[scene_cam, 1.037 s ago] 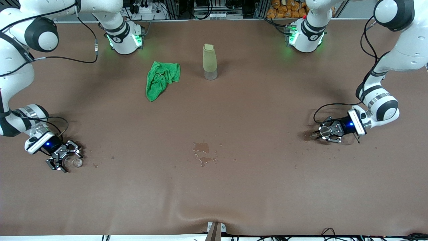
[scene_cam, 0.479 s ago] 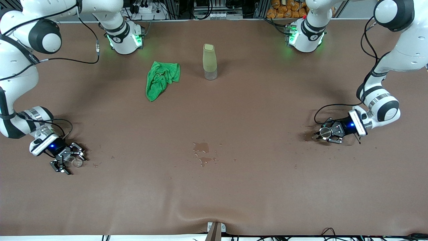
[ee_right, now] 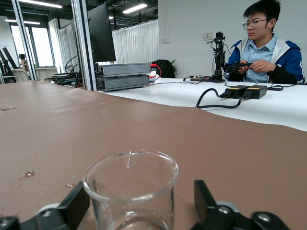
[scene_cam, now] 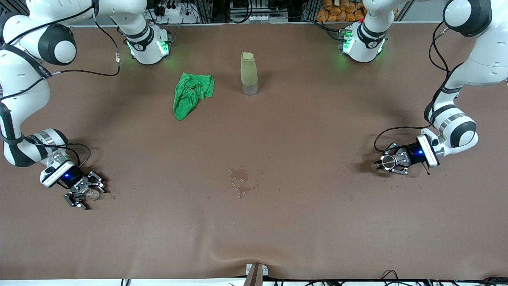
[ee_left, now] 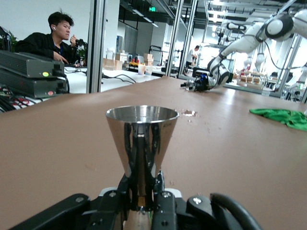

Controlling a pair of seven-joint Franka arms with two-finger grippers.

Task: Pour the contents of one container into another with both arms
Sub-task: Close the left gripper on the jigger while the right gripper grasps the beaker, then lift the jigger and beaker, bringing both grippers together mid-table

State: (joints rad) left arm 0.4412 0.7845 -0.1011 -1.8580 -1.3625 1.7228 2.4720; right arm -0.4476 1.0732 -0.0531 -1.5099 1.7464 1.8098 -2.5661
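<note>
Left wrist view: my left gripper (ee_left: 144, 203) pinches the steel jigger (ee_left: 142, 139) at its narrow waist. My right gripper (ee_right: 139, 211) stands open around the fragile, slippery beaker (ee_right: 130, 189).

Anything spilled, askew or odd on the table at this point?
Yes: a small puddle with scattered droplets wets the brown table cover mid-table, nearer the front camera than the upright bottle. A green cloth lies crumpled beside that bottle. Nothing is tipped over.
</note>
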